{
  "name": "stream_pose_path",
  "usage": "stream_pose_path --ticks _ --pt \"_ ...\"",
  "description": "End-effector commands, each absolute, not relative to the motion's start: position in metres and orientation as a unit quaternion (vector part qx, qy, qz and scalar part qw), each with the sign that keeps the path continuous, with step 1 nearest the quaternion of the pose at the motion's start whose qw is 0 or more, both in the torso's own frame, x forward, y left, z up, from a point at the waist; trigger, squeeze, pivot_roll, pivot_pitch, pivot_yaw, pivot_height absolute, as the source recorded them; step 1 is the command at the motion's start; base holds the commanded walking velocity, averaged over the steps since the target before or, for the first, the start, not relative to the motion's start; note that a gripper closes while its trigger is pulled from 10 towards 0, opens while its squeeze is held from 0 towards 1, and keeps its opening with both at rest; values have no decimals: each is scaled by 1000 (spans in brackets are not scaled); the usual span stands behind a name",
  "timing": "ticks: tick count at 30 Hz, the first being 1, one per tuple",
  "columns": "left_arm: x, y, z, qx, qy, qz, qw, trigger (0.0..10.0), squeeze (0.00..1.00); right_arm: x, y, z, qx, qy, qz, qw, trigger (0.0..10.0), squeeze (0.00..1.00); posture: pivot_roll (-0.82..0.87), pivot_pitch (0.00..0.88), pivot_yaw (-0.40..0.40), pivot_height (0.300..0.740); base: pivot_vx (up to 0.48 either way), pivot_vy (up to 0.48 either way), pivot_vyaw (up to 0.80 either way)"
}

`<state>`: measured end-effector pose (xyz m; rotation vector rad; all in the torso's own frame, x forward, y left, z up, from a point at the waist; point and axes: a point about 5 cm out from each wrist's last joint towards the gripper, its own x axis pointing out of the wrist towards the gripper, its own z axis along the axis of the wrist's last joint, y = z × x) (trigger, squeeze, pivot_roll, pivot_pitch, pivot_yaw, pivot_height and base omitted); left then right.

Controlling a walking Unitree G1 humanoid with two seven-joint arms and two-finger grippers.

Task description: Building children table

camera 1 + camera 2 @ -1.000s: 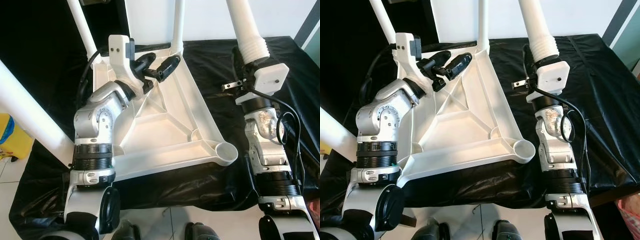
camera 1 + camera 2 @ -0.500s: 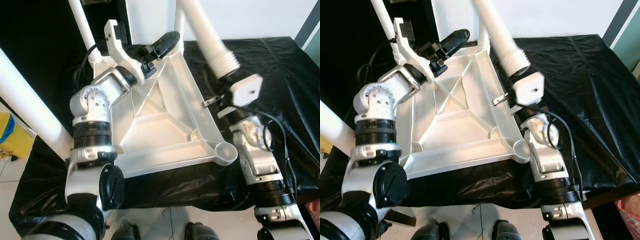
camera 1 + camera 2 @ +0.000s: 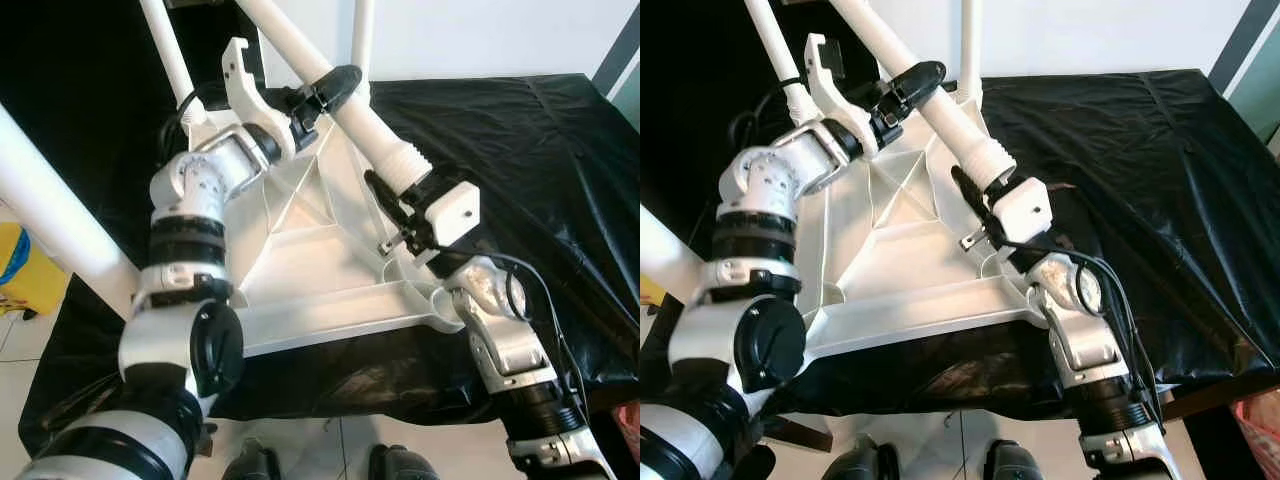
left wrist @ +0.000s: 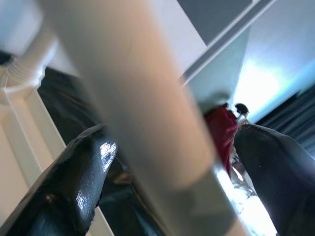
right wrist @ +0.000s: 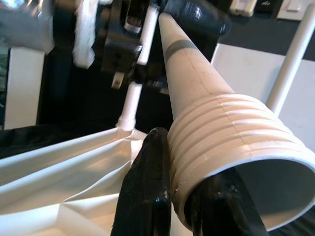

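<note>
The white table top (image 3: 300, 260) lies upside down on a black cloth (image 3: 500, 130). My right gripper (image 3: 388, 198) is shut on the ribbed end (image 5: 231, 132) of a loose white table leg (image 3: 372, 135), above the top's right rim. This leg slants up and away to the left. My left gripper (image 3: 325, 88) reaches over the far corner, open, with a black finger (image 4: 74, 182) on either side of the same leg (image 4: 147, 123). An empty round socket (image 3: 447, 300) shows at the near right corner.
Three legs stand in the other corners: a thick one (image 3: 50, 200) at near left, a thin one (image 3: 165, 45) at far left and one at the back (image 3: 362, 40). A yellow object (image 3: 15, 270) sits on the floor at left. The cloth's front edge hangs near my feet.
My right gripper swung the leg from upright at the right to a slant over the table top. The leg's shaft now lies between my left gripper's fingers, which rose toward the far corner.
</note>
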<state>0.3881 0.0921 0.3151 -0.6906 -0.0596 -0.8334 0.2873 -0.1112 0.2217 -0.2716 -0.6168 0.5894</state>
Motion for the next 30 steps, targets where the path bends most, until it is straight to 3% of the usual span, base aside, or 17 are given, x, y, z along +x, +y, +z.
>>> stream_pose_path --ticks 1,5,6,8,9,22,23,25,26,27,30 --pt "393 101 320 -341 -29 -382 859 10000 0 281 -109 221 -136 -300 298 896 10000 0 -99 86 46 740 0 0 0" --pt "396 109 325 -357 -29 -367 859 10000 0 278 -110 215 -142 -291 305 896 10000 0 -99 86 46 740 0 0 0" --pt "397 112 326 -362 -29 -363 858 9137 0 278 -109 214 -143 -288 307 896 10000 0 -99 89 54 740 0 0 0" --pt "399 114 326 -363 -27 -356 861 9137 0 277 -109 213 -144 -287 307 896 10000 0 -99 89 54 740 0 0 0" --pt "400 116 325 -368 -23 -349 861 0 0 277 -109 212 -144 -285 307 896 10000 0 -100 88 54 740 0 0 0" --pt "406 122 326 -391 -26 -330 859 0 0 276 -108 211 -148 -280 313 895 10000 0 -103 82 52 740 0 0 0" --pt "406 122 327 -395 -25 -332 856 0 0 276 -109 211 -142 -278 315 896 10000 1000 -104 80 50 740 0 0 0" --pt "406 122 327 -399 -23 -332 855 0 0 276 -109 210 -140 -277 316 897 10000 1000 -104 80 50 740 0 0 0" --pt "407 123 327 -401 -22 -329 855 2353 0 276 -109 210 -137 -276 317 897 10000 1000 -105 78 50 740 0 0 0" --pt "408 125 326 -406 -19 -324 855 10000 0 275 -110 210 -135 -276 317 897 10000 1000 -106 78 51 740 0 0 0" --pt "408 127 325 -415 -15 -319 852 10000 0 275 -111 210 -135 -276 313 899 10000 1000 -107 83 51 740 0 0 0"
